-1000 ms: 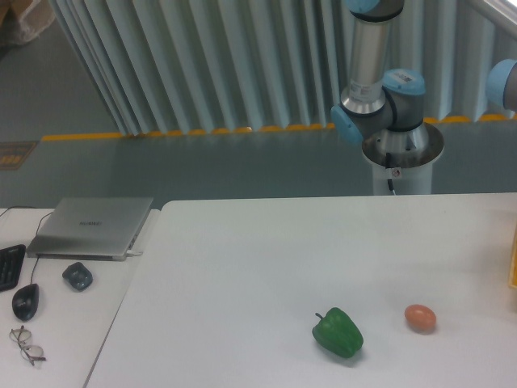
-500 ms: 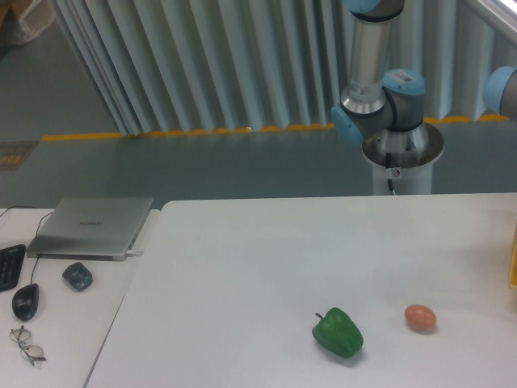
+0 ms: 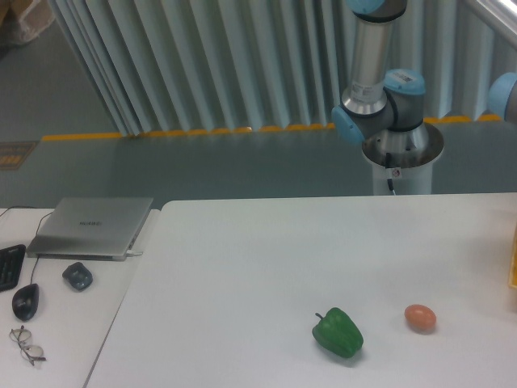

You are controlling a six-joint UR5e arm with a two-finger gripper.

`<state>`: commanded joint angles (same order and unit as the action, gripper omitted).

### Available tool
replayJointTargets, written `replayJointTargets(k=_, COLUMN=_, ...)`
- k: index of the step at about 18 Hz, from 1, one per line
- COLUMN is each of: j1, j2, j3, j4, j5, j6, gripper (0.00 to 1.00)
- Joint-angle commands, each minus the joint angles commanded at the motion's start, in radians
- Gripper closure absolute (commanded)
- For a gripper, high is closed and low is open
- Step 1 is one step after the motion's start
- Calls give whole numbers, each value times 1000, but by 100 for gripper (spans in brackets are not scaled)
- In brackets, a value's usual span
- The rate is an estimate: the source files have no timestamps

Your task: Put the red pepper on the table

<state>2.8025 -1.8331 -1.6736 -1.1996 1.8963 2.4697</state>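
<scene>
The red pepper is out of view. The white table (image 3: 266,259) fills the lower right of the camera view. Behind its far edge stands the arm's base (image 3: 401,153), with the upright link (image 3: 371,56) rising out of the top of the frame. A blue joint (image 3: 506,93) of the arm shows at the right edge. The gripper itself is outside the frame.
A green pepper (image 3: 338,332) lies on the table near the front, and an orange-brown egg-shaped thing (image 3: 420,318) sits to its right. A yellow object (image 3: 513,267) pokes in at the right edge. The left desk holds a laptop (image 3: 91,226), a mouse (image 3: 25,301), glasses (image 3: 27,344) and a small dark object (image 3: 77,276).
The blue arm joint at the right edge has shifted slightly right and down. Nothing on the table has moved.
</scene>
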Motion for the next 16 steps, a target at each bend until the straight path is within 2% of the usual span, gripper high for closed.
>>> replayJointTargets(k=5, j1=38, j2=-5, j3=-17, j4=11, j5=-129, j6=5, gripper=0)
replayJointTargets(k=12, j1=63, j2=-8, j3=-26, j4=26, j5=-131, j6=93, gripper=0)
replayJointTargets(k=16, j1=63, j2=-21, j3=-26, j4=26, j5=-129, j6=97, gripper=0)
